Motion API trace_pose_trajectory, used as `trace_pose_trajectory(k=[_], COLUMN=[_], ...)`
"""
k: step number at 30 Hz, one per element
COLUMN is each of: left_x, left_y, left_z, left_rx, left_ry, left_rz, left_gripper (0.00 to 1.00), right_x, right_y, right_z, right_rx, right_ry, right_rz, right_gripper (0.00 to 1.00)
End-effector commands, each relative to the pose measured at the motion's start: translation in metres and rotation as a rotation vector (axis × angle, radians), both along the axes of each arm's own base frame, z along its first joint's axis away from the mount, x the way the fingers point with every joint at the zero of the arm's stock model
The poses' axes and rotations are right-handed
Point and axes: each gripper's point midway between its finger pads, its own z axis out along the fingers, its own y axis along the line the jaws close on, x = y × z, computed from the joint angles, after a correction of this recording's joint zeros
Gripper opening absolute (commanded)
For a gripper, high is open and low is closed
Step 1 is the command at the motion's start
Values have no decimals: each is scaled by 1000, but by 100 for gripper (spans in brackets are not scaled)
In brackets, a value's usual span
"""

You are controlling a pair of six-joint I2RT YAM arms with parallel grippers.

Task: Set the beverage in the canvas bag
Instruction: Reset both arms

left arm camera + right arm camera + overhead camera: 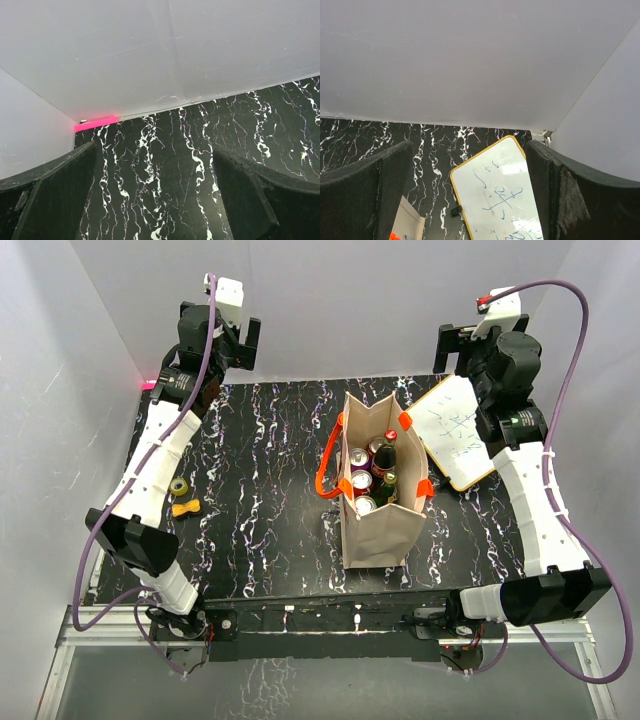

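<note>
The beige canvas bag (375, 530) with orange loop handles stands open in the middle of the black marbled table. Several cans and bottles (375, 475) sit inside it. A small roll of yellow tape is on the table at the left, beside my left arm. My left gripper (240, 348) is open and empty, raised at the far left corner; its wrist view (155, 195) shows only bare table between the fingers. My right gripper (455, 348) is open and empty at the far right, above the whiteboard (495, 195). The bag's corner (407, 222) shows in the right wrist view.
A yellow-framed whiteboard (455, 430) lies right of the bag, touching or nearly touching it. A small tan-and-orange object (186, 508) lies just in front of the roll of tape. A pink strip (96, 123) marks the far left corner. White walls enclose the table.
</note>
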Motion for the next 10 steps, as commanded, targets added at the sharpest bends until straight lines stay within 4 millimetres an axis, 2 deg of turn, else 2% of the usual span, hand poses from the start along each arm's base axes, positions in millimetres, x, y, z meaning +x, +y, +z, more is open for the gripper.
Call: trace_pose_trajectory(k=[1,10], left_x=[-11,-9], left_y=[0,-2], left_z=[18,15], left_rx=[-24,-18], left_ry=[-32,-26], left_rz=[-14,-24], left_gripper=[97,97], right_x=[-10,-10], right_y=[-3,-4], right_z=[29,25], right_rx=[18,28], right_ry=[-84,-83], right_rz=[-2,-2], right_gripper=[98,98])
